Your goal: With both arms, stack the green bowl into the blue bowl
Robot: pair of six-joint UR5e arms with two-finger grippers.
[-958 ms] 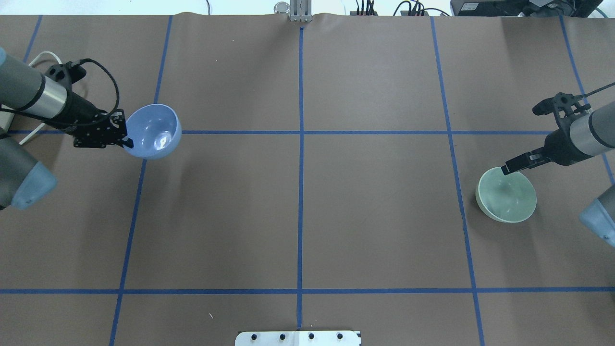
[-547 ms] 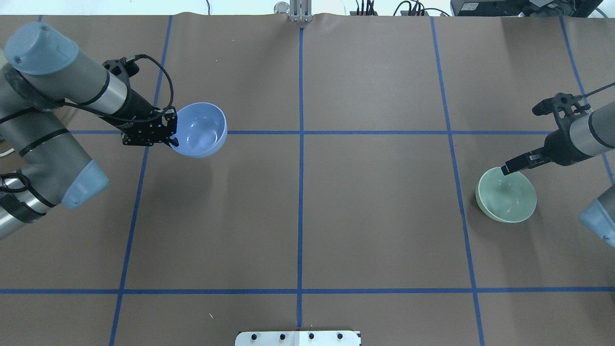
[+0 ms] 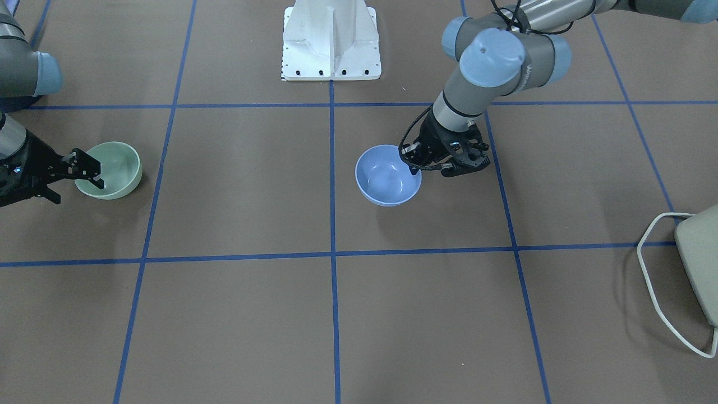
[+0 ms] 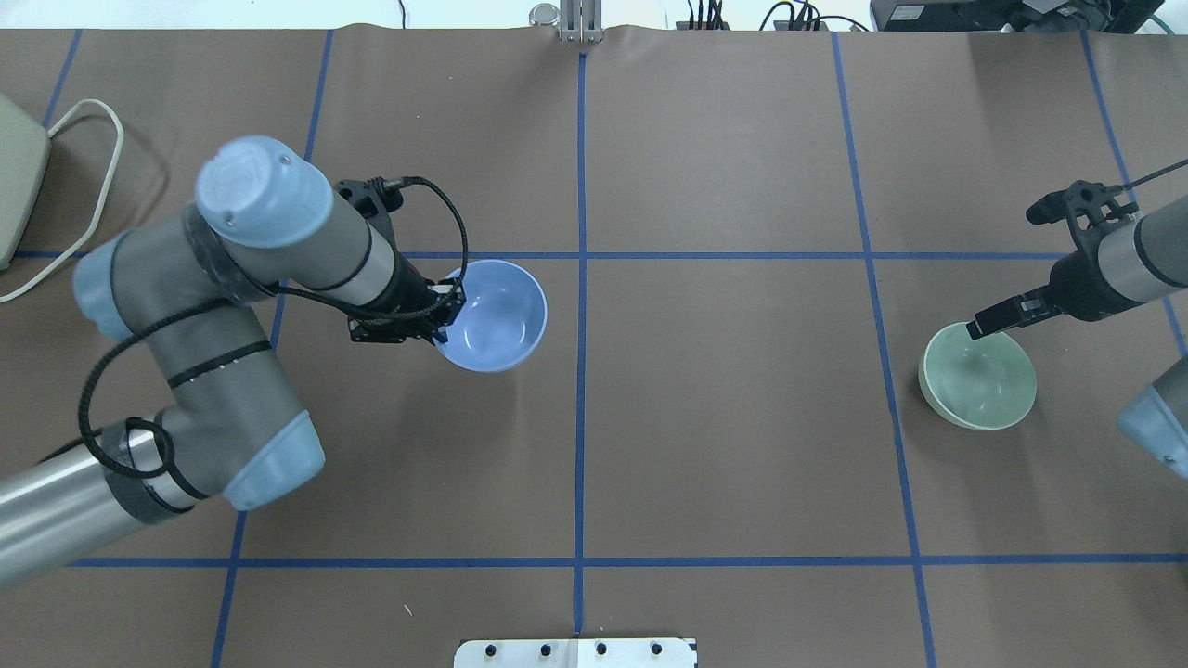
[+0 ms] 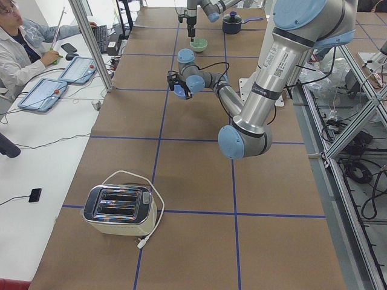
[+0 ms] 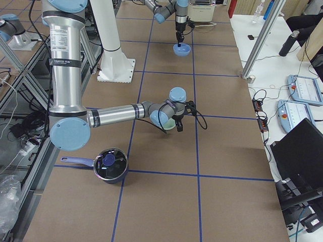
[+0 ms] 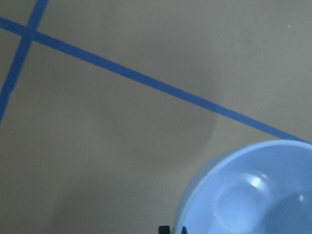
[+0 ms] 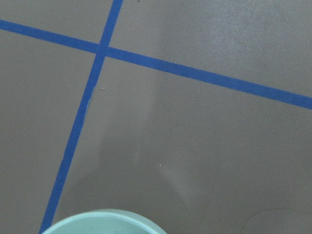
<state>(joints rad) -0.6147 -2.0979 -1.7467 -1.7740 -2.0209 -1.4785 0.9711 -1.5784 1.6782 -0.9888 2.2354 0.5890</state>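
- Front-facing: the left tool is clamped on the rim of the blue bowl, which is mouth up near the middle of the brown surface — just beside the centre tape line. The right tool is at the rim of the green bowl, which sits upright on the surface. This tool's fingers are wide apart.
- Overhead: the bowls are well apart, the green one just right of another tape line.
- Exterior left: a toaster stands near the camera, and the left arm reaches toward the blue bowl.
- Exterior right: a lidded pot sits near the right arm.
- Left wrist: two fingertips are close together on the blue rim.
- Right wrist: the green rim shows at the bottom edge — near a tape crossing.
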